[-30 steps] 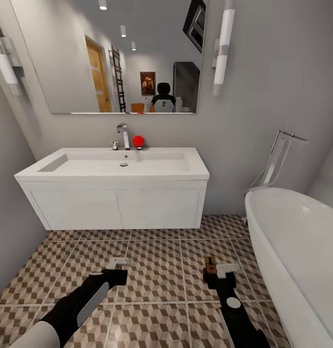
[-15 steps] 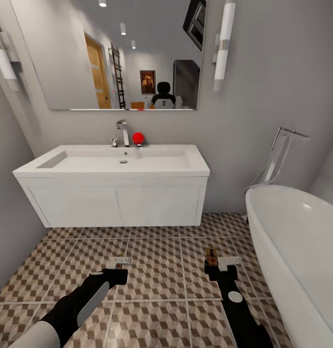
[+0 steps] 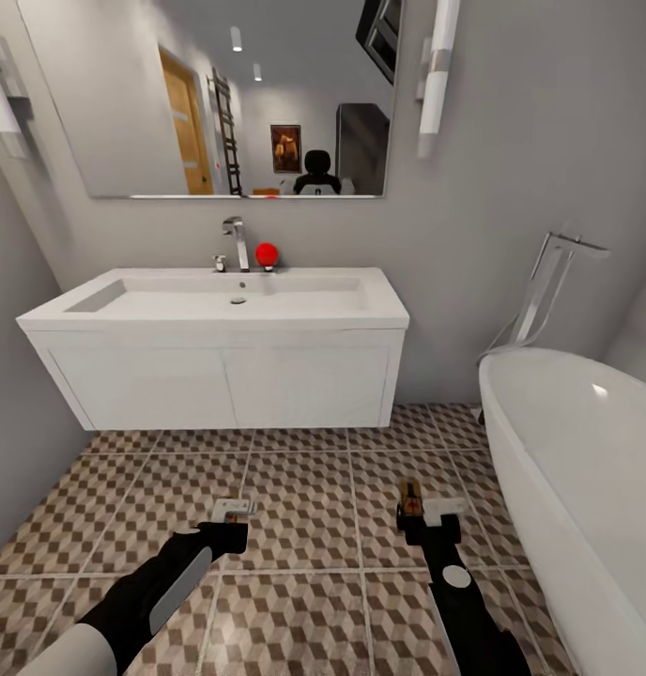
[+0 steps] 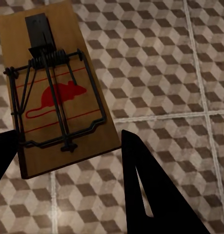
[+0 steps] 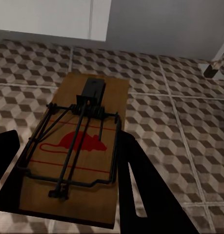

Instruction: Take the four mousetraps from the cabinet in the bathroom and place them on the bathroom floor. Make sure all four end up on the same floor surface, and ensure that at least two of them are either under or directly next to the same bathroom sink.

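— What's between the fingers [image 4: 155, 195]?
— A mousetrap [image 4: 55, 95] — tan board, dark wire, red mouse print, spring end toward eleven o'clock.
— And behind it?
— Cube-patterned floor [image 4: 155, 58], grout lines crossing at three o'clock.

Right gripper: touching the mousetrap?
Touching. Right wrist view shows the right gripper with its dark fingers pressed against both long edges of the mousetrap, above the floor.
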Robot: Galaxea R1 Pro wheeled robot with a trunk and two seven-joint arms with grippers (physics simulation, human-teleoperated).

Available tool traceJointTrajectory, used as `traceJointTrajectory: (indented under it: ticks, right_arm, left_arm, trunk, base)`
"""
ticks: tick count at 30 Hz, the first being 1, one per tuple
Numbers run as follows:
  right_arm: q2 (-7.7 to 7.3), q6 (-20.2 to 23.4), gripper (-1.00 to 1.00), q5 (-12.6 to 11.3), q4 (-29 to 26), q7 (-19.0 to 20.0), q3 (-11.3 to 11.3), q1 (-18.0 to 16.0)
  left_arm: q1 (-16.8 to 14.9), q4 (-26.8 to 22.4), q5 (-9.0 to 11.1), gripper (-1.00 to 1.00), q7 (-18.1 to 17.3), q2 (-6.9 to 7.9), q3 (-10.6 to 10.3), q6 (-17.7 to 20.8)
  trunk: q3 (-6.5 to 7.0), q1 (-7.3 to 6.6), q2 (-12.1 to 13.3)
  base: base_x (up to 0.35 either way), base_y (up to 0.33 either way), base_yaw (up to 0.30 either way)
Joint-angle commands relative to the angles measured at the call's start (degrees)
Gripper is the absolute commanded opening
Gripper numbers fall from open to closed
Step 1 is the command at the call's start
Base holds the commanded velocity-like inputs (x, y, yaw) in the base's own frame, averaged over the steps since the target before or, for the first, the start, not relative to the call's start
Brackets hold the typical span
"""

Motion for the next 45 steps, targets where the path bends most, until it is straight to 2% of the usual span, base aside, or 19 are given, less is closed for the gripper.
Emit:
traceJointTrajectory:
  ticks: [1, 21, 23, 27, 30, 45]
  right_arm:
    - [0.06, 0.25, -1.0, 0.59, -0.09, -0.06, -0.09, -0.02]
    - [0.09, -0.06, -1.0, 0.59, -0.5, -0.03, 0.06, -0.04]
    - [0.09, -0.08, -1.0, 0.59, -1.39, 0.0, 1.03, -0.03]
    - [0.03, -0.02, -1.0, 0.57, -2.56, 0.02, 4.54, -0.03]
    - [0.08, 0.12, -1.0, 0.47, -2.86, 0.02, 5.9, -0.02]
    - [0.44, 0.26, -1.0, 0.33, -2.96, 0.02, 6.58, -0.03]
  left_arm:
    - [-0.06, -0.12, 0.36, -1.0, 0.57, 0.08, -0.3, 0.17]
    - [-0.06, -0.47, 0.36, -1.0, 0.57, 0.04, -0.3, 0.17]
    - [-0.06, -0.45, 0.36, -1.0, 0.57, -0.16, -0.3, 0.17]
    - [-0.06, -0.44, 0.36, -1.0, 0.57, -0.36, -0.3, 0.17]
    - [-0.06, -0.41, 0.36, -1.0, 0.57, -0.42, -0.3, 0.18]
    - [-0.06, -0.47, 0.36, -1.0, 0.57, -0.45, -0.3, 0.17]
  trunk:
    - [-0.33, 0.22, -0.44]
    - [-5.71, 4.61, -8.46]
    - [-6.26, 5.05, -9.27]
    - [-7.34, 5.93, -10.87]
    - [-8.15, 6.59, -12.07]
    - [-12.18, 9.88, -18.09]
  base:
    - [0.0, 0.0, 0.0]
    - [0.0, 0.0, 0.0]
    - [0.0, 0.0, 0.0]
    - [0.0, 0.0, 0.0]
    - [0.0, 0.0, 0.0]
    - [0.0, 0.0, 0.0]
